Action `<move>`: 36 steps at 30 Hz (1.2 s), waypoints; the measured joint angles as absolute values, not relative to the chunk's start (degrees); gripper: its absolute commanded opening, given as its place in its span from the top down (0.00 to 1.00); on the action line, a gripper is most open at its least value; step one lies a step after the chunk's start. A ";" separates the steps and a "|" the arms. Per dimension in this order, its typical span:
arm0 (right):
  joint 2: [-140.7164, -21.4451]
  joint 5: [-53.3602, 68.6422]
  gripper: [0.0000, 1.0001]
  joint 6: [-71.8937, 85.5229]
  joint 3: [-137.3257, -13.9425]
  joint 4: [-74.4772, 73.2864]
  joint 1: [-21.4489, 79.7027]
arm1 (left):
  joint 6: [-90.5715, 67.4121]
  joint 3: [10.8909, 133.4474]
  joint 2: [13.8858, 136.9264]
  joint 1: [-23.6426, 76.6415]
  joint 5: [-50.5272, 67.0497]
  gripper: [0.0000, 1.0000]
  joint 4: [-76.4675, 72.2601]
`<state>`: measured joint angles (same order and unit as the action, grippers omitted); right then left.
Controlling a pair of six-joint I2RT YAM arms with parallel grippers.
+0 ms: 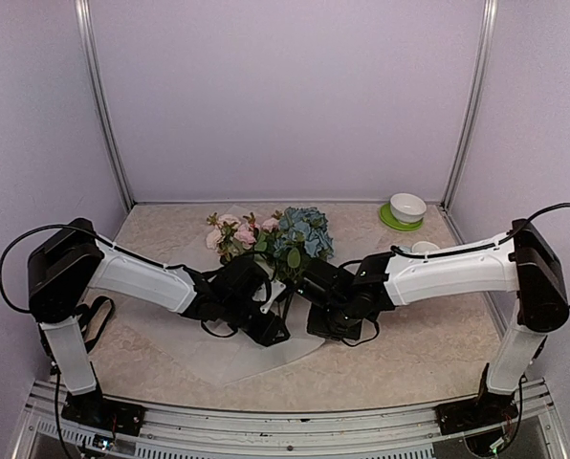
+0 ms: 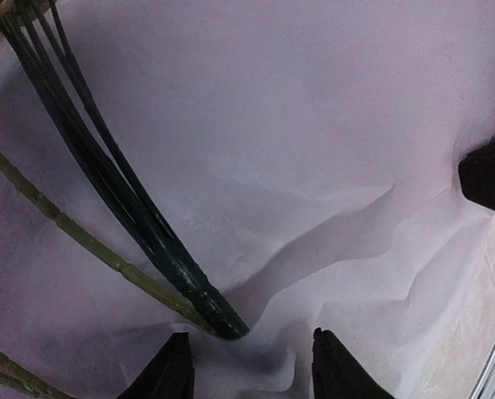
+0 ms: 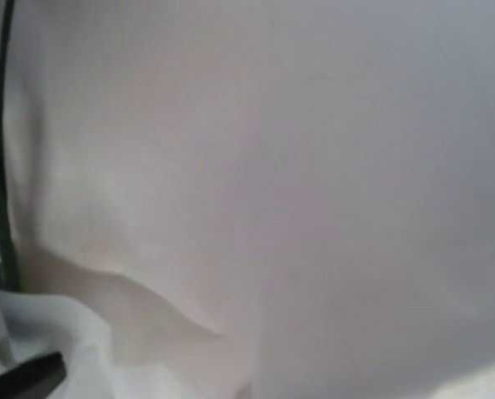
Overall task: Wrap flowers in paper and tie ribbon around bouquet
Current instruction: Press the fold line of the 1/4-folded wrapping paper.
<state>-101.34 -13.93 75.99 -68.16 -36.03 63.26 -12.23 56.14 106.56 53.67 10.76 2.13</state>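
Pale pink roses and blue hydrangea on green stems (image 1: pixel 271 237) lie on frosted translucent white paper sheet (image 1: pixel 218 361), mid beige marbled tabletop (image 1: pixel 428 349), heads far side. left gripper (image 2: pixel 249 356): jaws apart, over paper at stem ends. right gripper (image 1: pixel 329 320): closed, low on paper; pinch can't tell.

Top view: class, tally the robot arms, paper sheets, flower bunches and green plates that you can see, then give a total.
Robot arms: 2 (left arm, right arm)
Paper sheet: 1
Flower bunch: 1
Green plate: 1
Total: 5
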 measured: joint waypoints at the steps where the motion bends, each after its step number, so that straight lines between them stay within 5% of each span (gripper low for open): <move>1: -101.95 -14.68 1.00 75.75 -69.17 -37.04 63.68 | -12.23 56.07 106.41 53.65 10.72 0.40 2.11; 15: -102.65 -18.00 1.00 74.37 -70.35 -39.81 64.51 | -12.93 53.49 83.99 52.99 7.77 0.36 6.66; 21: -102.61 -17.78 1.00 74.41 -69.93 -38.61 64.51 | -16.93 42.44 77.87 51.83 9.32 0.07 7.20; 27: -102.52 -17.61 1.00 74.46 -68.29 -37.50 64.51 | -22.59 31.16 74.06 47.81 17.50 0.06 3.42; 31: -102.50 -17.58 1.00 74.46 -68.27 -37.15 64.58 | -24.67 29.23 75.66 47.83 23.16 0.16 -2.72; 36: -102.21 -17.52 1.00 74.59 -67.64 -36.42 64.62 | -26.26 27.92 80.20 47.86 29.28 0.53 -10.50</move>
